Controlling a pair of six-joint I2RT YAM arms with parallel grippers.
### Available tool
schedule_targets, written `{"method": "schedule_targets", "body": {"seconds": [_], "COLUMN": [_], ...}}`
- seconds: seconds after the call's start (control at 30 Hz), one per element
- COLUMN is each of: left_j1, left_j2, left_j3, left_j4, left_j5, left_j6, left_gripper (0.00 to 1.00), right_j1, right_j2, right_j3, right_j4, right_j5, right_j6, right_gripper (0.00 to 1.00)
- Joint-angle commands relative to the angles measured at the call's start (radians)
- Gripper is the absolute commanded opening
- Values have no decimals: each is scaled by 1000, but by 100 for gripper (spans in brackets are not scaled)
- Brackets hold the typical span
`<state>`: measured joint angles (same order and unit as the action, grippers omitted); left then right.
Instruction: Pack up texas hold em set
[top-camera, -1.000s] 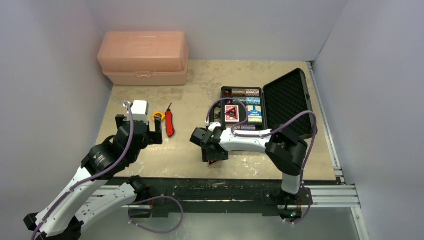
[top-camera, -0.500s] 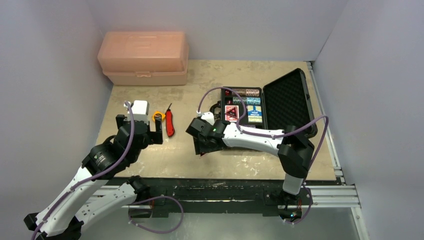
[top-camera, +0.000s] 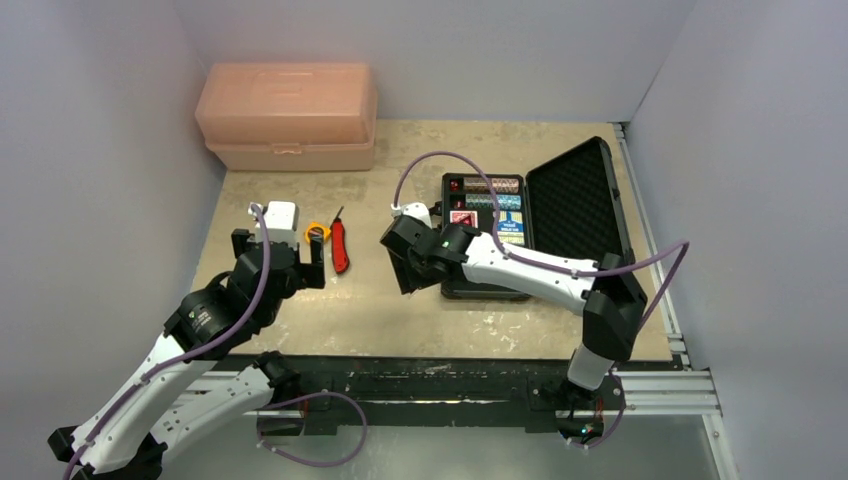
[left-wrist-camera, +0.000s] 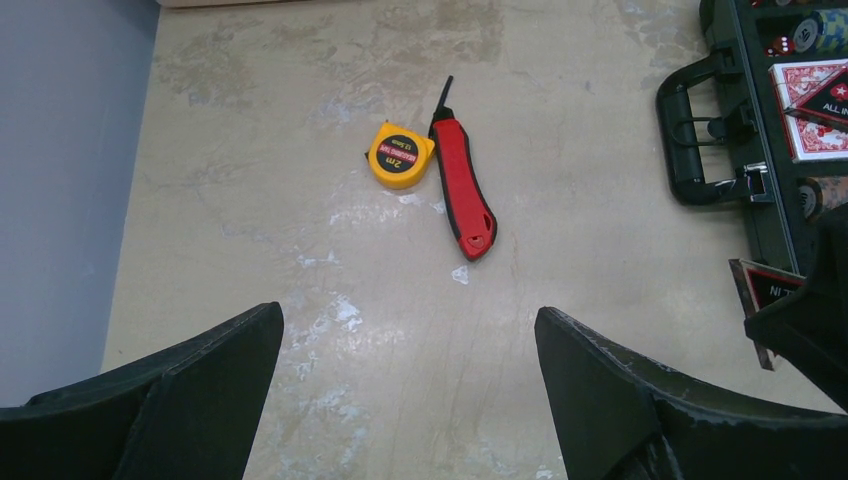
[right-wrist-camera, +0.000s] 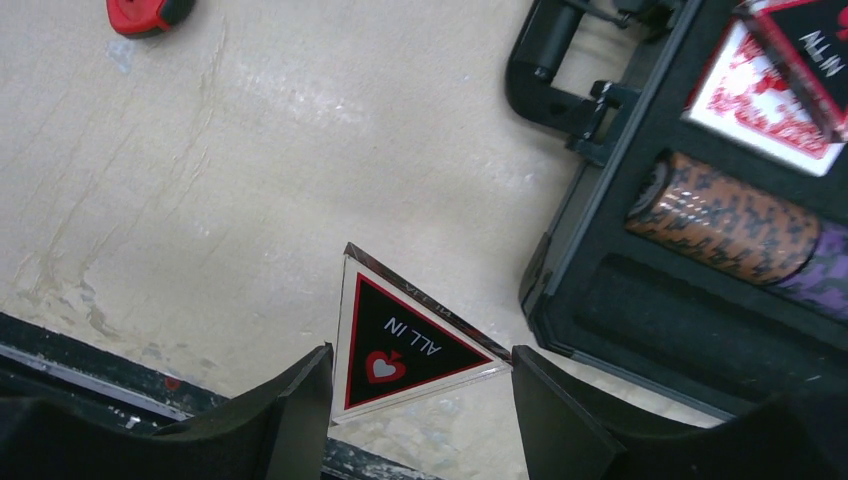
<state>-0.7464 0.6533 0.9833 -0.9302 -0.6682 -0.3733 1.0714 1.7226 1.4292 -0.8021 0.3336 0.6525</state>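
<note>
Lab robot cell: bare walls (top-camera: 100, 120), aluminium rail (top-camera: 665, 395), benchtop (top-camera: 400, 180).

The table (left-wrist-camera: 300, 150) is matt and rough, mottled beige with white scuffs. The triangular token (right-wrist-camera: 410, 345) looks like glossy plastic with clear bevelled edges. The case (right-wrist-camera: 640, 300) is matt black plastic, and its lid (top-camera: 575, 200) is lined with dimpled foam. The knife (left-wrist-camera: 464, 195) handle is smooth red plastic. The box (top-camera: 288, 110) is translucent peach plastic.

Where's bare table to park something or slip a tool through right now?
Bare: back centre between peach box and case; front strip nearward of red knife, left of the right tool. Crowded: tape measure beside knife; case handle side, where the right tool holds the triangular token.
</note>
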Motion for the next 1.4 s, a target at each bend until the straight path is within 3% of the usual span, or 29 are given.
{"method": "schedule_targets", "body": {"seconds": [0.0, 0.5, 1.1, 1.37], "left_j1": [5, 5, 6, 32], "left_j2": [-1, 9, 73, 34], "left_j3": [-6, -21, -66, -128], "left_j4": [39, 83, 152, 238], "left_j5": [-26, -30, -116, -122], "left_j6": [24, 52, 101, 154], "left_gripper": [97, 98, 99, 100], "right_j1": [-49, -308, -507, -554], "right_j2": [-85, -218, -236, -236], "right_j3": [45, -27, -110, -141], "right_j4": [0, 62, 177, 216], "right_j5": [46, -9, -98, -134], "right_j6": [-102, -311, -414, -436], "right_gripper": [43, 43, 43, 43]}}
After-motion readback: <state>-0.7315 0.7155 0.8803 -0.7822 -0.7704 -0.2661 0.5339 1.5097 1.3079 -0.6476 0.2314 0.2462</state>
